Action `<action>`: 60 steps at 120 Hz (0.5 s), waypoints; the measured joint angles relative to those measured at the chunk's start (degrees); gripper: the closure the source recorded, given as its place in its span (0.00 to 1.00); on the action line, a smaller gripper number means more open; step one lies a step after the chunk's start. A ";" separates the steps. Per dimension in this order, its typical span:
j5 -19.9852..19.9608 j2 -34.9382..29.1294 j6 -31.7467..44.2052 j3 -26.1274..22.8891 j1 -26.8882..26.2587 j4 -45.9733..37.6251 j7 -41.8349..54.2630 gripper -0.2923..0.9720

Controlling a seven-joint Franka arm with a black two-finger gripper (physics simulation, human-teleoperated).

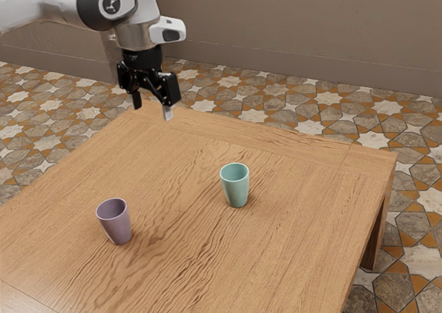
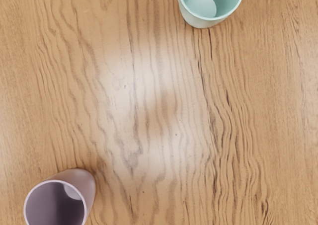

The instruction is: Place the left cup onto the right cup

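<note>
A purple cup (image 1: 114,220) stands upright on the wooden table (image 1: 207,251), toward the exterior view's left and front. A teal cup (image 1: 235,184) stands upright near the table's middle, to the right of the purple one. My gripper (image 1: 152,108) hangs high above the table's far left edge, open, with nothing between its fingers. It is well apart from both cups. From the hand camera I look straight down into the purple cup (image 2: 58,198) and the teal cup (image 2: 208,5); both are empty.
Bare wood grain (image 2: 159,111) lies between the two cups. The table ends at the exterior view's right edge (image 1: 387,188), with patterned floor tiles (image 1: 414,133) beyond and a plain wall behind.
</note>
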 joint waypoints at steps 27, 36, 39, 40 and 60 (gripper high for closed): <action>0.14 0.11 0.49 -0.02 -0.21 -0.01 0.03 0.23; 0.16 0.19 0.57 -0.02 0.33 -0.01 0.06 0.23; 0.16 0.22 0.60 -0.02 0.55 -0.01 0.07 0.23; 0.17 0.22 0.60 -0.02 0.62 -0.01 0.07 0.23; 0.15 0.40 0.80 -0.02 2.21 -0.52 0.15 0.23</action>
